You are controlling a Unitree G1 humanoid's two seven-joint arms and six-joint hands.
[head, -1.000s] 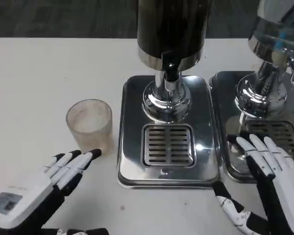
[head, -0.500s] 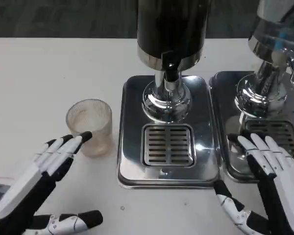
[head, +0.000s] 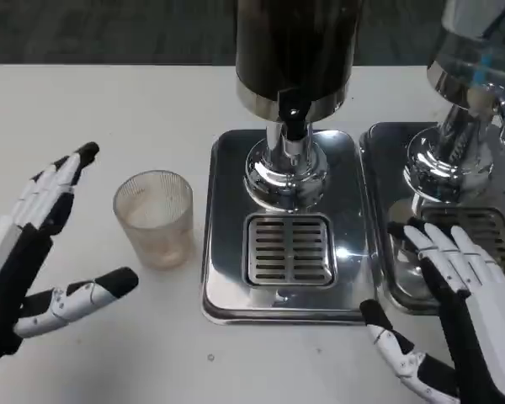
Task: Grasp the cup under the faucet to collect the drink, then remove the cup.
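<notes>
The ribbed, translucent plastic cup (head: 154, 218) stands upright on the white table (head: 109, 109), its long axis vertical and its open mouth facing up. It sits just left of the square stainless-steel drip tray (head: 227, 278), apart from the tray's rim and not under the faucet. The black faucet spout (head: 293, 118) hangs from the dark cylindrical drink dispenser (head: 295, 50), above the tray's polished chrome pedestal (head: 286, 172); the slotted drain grate (head: 289, 250) lies on the near half of the tray.

The left hand (head: 38, 244) is to the left of the cup, spread wide with nothing in it: its fingers (head: 63, 177) reach toward the far side of the cup's left flank, and its thumb (head: 93, 295) points toward the cup's near side. Neither touches the cup; the cup lies near the gap between them.

The right hand (head: 454, 295) is at the near right, fingers extended and apart, holding nothing. Its fingertips (head: 433, 240) overlie the near-left part of a second steel drip tray (head: 379, 168), which carries a second chrome dispenser (head: 471, 76). The right thumb (head: 391, 341) lies over the table just near of the first tray's right corner.
</notes>
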